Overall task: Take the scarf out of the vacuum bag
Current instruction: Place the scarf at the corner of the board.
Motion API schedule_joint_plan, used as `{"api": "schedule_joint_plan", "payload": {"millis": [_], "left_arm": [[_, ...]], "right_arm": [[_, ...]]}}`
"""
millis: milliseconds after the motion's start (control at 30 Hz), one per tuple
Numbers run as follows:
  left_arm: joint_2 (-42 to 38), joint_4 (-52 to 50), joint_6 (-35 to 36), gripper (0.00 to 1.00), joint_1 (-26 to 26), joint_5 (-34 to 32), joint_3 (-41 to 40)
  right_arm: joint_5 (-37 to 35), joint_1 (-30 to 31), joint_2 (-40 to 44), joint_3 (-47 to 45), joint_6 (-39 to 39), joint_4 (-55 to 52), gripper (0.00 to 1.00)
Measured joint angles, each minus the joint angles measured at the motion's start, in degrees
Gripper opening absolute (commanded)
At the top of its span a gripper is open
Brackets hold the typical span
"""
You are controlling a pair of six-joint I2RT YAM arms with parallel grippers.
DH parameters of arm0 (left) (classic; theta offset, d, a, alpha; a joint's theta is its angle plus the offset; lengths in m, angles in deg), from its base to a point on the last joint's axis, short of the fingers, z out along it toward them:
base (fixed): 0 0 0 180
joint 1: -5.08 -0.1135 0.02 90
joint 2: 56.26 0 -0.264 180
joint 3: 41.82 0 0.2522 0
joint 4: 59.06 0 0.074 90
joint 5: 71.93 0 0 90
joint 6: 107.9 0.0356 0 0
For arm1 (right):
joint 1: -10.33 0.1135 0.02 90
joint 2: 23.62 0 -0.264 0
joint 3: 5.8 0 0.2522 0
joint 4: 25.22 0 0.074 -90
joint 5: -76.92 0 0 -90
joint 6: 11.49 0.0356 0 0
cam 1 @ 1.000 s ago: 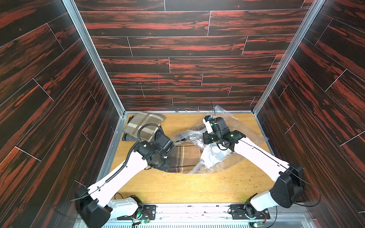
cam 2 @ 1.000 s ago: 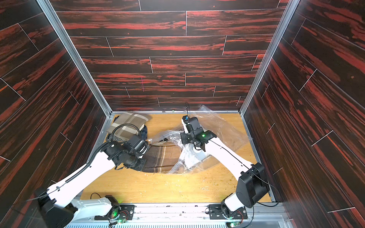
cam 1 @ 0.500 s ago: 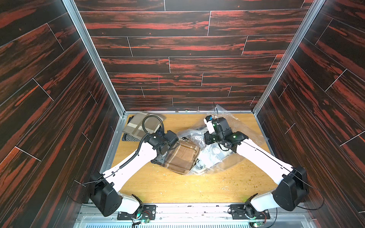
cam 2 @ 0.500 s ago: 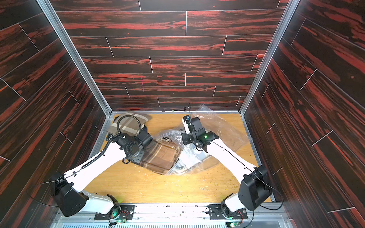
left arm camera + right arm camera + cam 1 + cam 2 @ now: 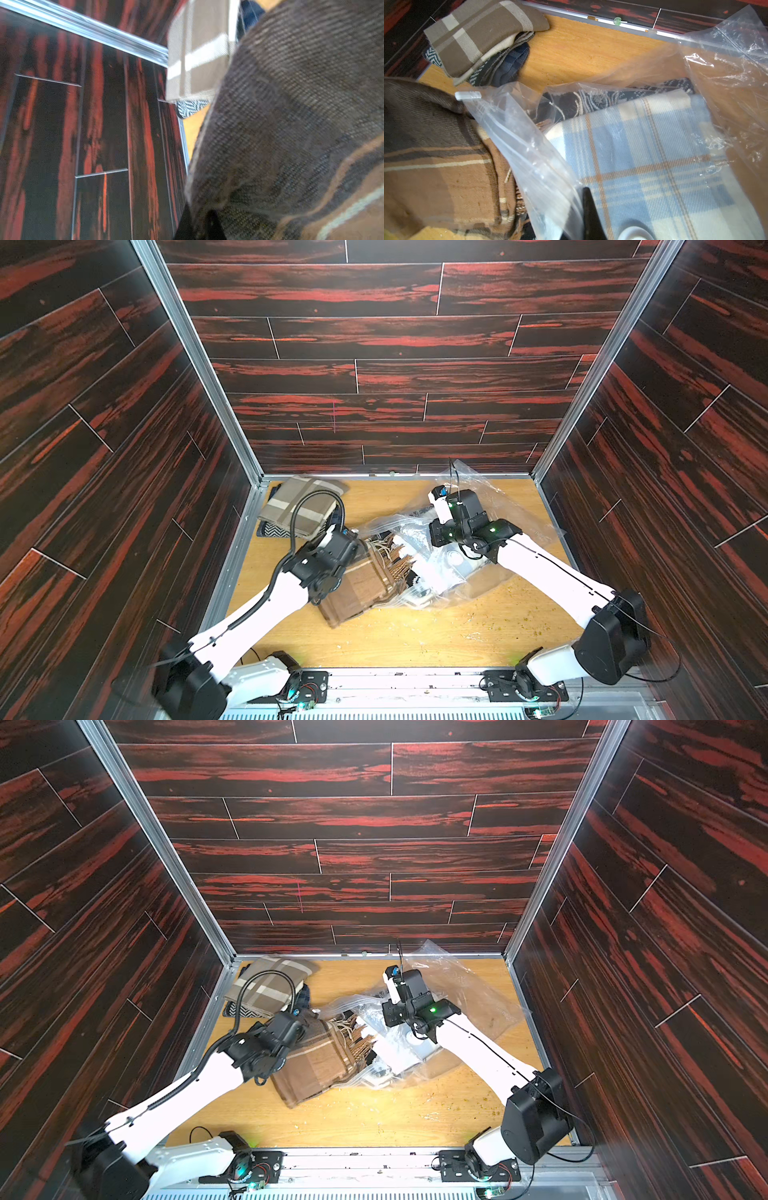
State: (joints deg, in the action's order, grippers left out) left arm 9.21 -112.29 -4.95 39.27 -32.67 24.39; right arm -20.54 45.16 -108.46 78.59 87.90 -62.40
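Note:
A brown plaid scarf [image 5: 357, 589] [image 5: 316, 1065] hangs from my left gripper [image 5: 199, 224], which is shut on its cloth [image 5: 291, 124]. Most of the scarf is outside the bag, and its fringed end [image 5: 390, 558] lies at the bag's mouth. The clear vacuum bag [image 5: 511, 506] [image 5: 469, 986] lies at the middle right with its white valve disc [image 5: 455, 560] up. My right gripper [image 5: 577, 220] is shut on the bag's zip-seal edge [image 5: 529, 149]. Inside the bag is a blue plaid scarf [image 5: 643, 155], with a dark patterned one [image 5: 591, 99] behind it.
A pile of folded scarves [image 5: 297, 506] [image 5: 266, 986] [image 5: 477, 41] sits in the back left corner on the wooden table [image 5: 415, 635]. Dark wood-pattern walls [image 5: 374, 377] close in three sides. Crumbs [image 5: 519, 614] are scattered at the front right.
The brown scarf has come out through the bag's mouth, and plastic no longer covers it. My left arm has swung with it. The right gripper has kept its hold on the bag.

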Motion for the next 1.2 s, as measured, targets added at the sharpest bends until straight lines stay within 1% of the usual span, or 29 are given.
{"api": "schedule_joint_plan", "payload": {"millis": [100, 167, 300, 500, 700, 867, 1000, 1200], "left_arm": [[-4.15, 7.82, 6.38, 0.0, -1.53, -0.37, -2.56], [-6.27, 11.69, 9.09, 0.0, -2.75, -0.37, -3.08], [-9.6, 19.96, 13.0, 0.0, -5.16, 0.2, -3.82], [-12.66, 32.89, 16.96, 0.0, -8.31, 3.69, -7.23], [-12.7, 44.57, 20.85, 0.0, -10.6, 7.61, -10.21], [-10.95, 51.15, 23.41, 0.0, -12.63, 9.46, -10.49], [-9.55, 53.66, 23.43, 0.0, -15.26, 11.23, -10.23], [-6.16, 57.24, 21.53, 0.0, -19.39, 14.34, -8.68]], "right_arm": [[0.35, -0.13, 0.07, -0.37, 0.11, 0.48, 0.01], [0.52, -0.17, 0.07, -0.61, 0.24, 0.74, 0.01], [1.01, -0.2, 0.07, -0.68, 0.66, 0.92, 0.01], [1.7, -0.2, 0.07, -0.68, 1.11, 1.25, 0.01], [2.1, -0.2, 0.07, -0.79, 1.36, 1.68, 0.01], [2.23, -0.22, 0.07, -0.83, 1.51, 1.88, 0.01], [2.32, -0.31, 0.07, -1.29, 1.53, 2.25, 0.01], [2.36, -0.83, 0.07, -1.7, 1.53, 2.56, 0.01]]}}
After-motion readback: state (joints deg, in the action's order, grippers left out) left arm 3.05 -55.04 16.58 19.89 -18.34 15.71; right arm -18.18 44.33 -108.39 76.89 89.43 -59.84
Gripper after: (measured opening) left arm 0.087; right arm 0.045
